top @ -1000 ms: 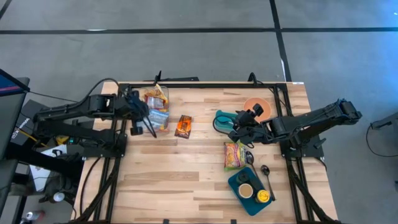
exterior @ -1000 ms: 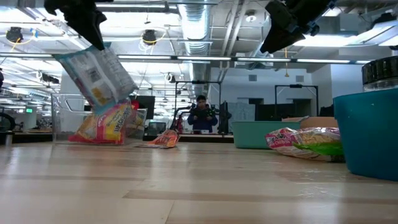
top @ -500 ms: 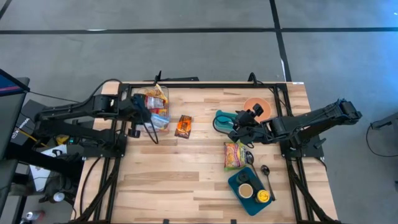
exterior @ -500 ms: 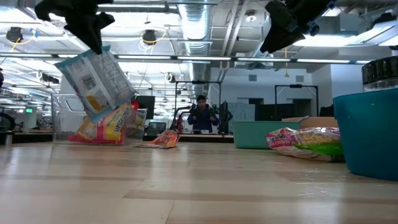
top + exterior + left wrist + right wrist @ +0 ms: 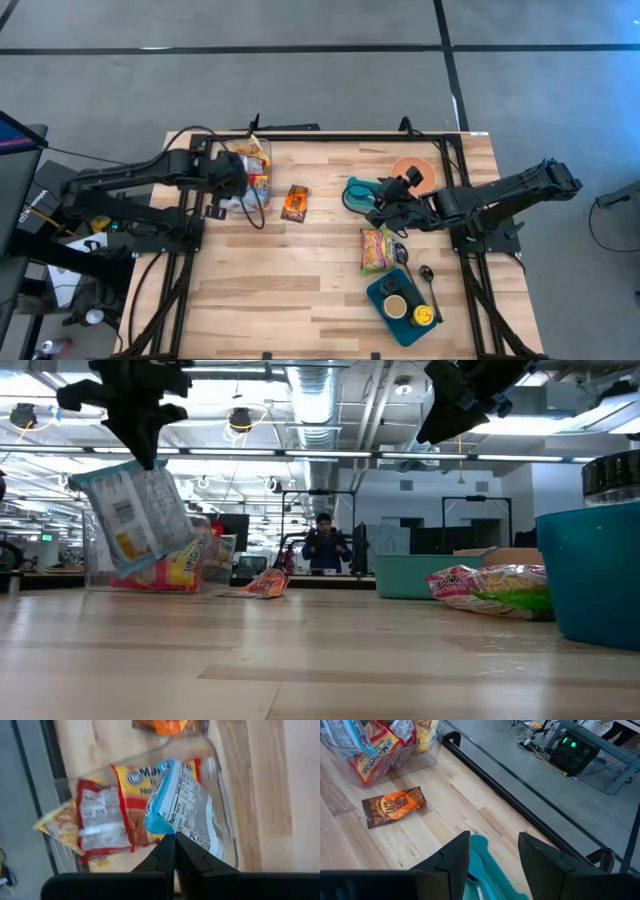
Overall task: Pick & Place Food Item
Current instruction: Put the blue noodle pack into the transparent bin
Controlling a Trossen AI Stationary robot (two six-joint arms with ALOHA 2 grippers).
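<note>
Two packets already sit in the clear bin (image 5: 220, 795) at the far left corner of the table (image 5: 300, 280), and a third — the blue-and-white packet (image 5: 135, 520) — hangs from the left gripper (image 5: 175, 840) right over it, so the placing looks nearly done: what seems left is to lower it the last bit, let go, and pull the arm clear. From the low view the packet dangles tilted, its bottom edge down among the red-and-yellow noodle packet (image 5: 135, 795) in the bin; whether it touches that packet I cannot tell. The left gripper's fingers are pinched tight together on the packet's top edge, nothing else between them. An orange snack bag (image 5: 294, 203) lies flat on the wood just beside the bin, outside it, and may be next to go in — that is only a guess from where it lies. Over on the right side, the right gripper (image 5: 492, 851) hangs above the teal bowl (image 5: 360, 194) with its fingers part-way apart and nothing between them, waiting. Near it a green-and-pink bag (image 5: 377, 250) rests on the table, apart from the bin.
</note>
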